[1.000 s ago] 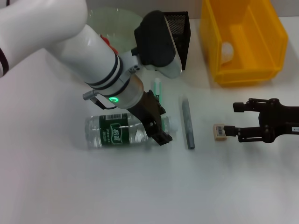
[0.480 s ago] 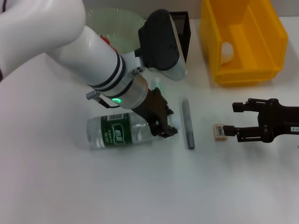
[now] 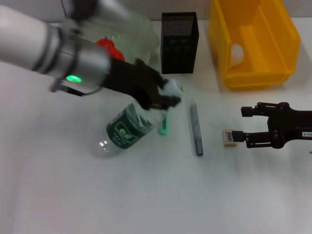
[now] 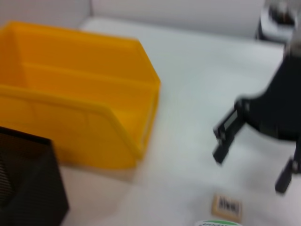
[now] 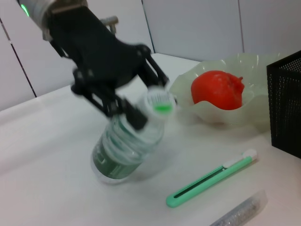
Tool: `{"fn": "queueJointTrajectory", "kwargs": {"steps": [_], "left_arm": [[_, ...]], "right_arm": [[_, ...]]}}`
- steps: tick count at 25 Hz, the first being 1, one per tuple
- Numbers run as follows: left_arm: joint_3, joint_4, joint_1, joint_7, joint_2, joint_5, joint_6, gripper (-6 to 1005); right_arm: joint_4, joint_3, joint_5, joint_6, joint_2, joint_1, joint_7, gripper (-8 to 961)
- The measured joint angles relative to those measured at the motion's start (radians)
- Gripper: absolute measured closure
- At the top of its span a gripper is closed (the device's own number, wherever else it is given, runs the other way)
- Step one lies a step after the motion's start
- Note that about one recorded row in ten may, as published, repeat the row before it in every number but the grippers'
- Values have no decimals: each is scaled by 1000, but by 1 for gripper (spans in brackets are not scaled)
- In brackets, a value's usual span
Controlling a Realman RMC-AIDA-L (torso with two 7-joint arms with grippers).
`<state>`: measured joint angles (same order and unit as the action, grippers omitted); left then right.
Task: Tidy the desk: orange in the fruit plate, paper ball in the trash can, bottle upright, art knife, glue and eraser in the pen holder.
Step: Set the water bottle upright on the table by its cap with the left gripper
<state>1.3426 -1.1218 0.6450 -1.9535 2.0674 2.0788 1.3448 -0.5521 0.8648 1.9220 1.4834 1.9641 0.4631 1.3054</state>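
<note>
I see the yellow trash can [image 3: 253, 41] at the far right of the desk, with something pale inside that may be the paper ball, though I can't make it out properly. The fruit plate [image 3: 146, 36] sits far left, partly behind my left arm, and the orange [image 3: 108, 47] already lies in it. The pen holder [image 3: 180, 42] stands between the plate and the trash can, upright.

My left gripper [image 3: 158, 95] is clenched on the neck end of the bottle [image 3: 129, 127], just below the cap. The bottle is tilted, its cap end raised toward the far right and its base low near the desk at centre left; I can't tell whether the base touches.

Beside the bottle, on its right, lies the green art knife [image 3: 164, 125], partly hidden by the bottle. Further right is the grey glue stick [image 3: 195, 129], lying flat, running near to far.

My right gripper [image 3: 244, 126] rests at the right, fingers spread apart, with the eraser [image 3: 229, 137] just at the tip of its nearer finger, flat on the desk.
</note>
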Motion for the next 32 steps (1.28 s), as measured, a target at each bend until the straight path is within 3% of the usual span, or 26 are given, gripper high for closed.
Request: {"fn": "queueJointTrajectory", "kwargs": {"steps": [2, 3, 4, 8, 14, 16, 20, 28, 32], "left_arm": [[-103, 23, -18, 47, -1, -23, 47, 561], [-196, 62, -29, 90, -3, -31, 84, 560], [-196, 62, -29, 90, -3, -31, 84, 559], [-388, 136, -76, 225, -5, -90, 190, 556], [-491, 162, -134, 322, -14, -176, 251, 551], [-542, 219, -156, 379, -30, -224, 288, 550], [-581, 265, -168, 434, -37, -261, 304, 547], [-742, 319, -204, 596, -8, -299, 249, 540], [-781, 362, -206, 656, -7, -306, 214, 537]], "right_arm": [[0, 2, 0, -2, 1, 4, 0, 121], [0, 3, 0, -2, 2, 9, 0, 121], [0, 3, 0, -2, 2, 9, 0, 121], [0, 5, 0, -1, 6, 16, 0, 121], [0, 5, 0, 5, 6, 22, 0, 122], [0, 5, 0, 5, 6, 26, 1, 122], [0, 5, 0, 6, 6, 30, 1, 122], [0, 5, 0, 6, 6, 35, 2, 122], [0, 5, 0, 6, 6, 35, 1, 121]]}}
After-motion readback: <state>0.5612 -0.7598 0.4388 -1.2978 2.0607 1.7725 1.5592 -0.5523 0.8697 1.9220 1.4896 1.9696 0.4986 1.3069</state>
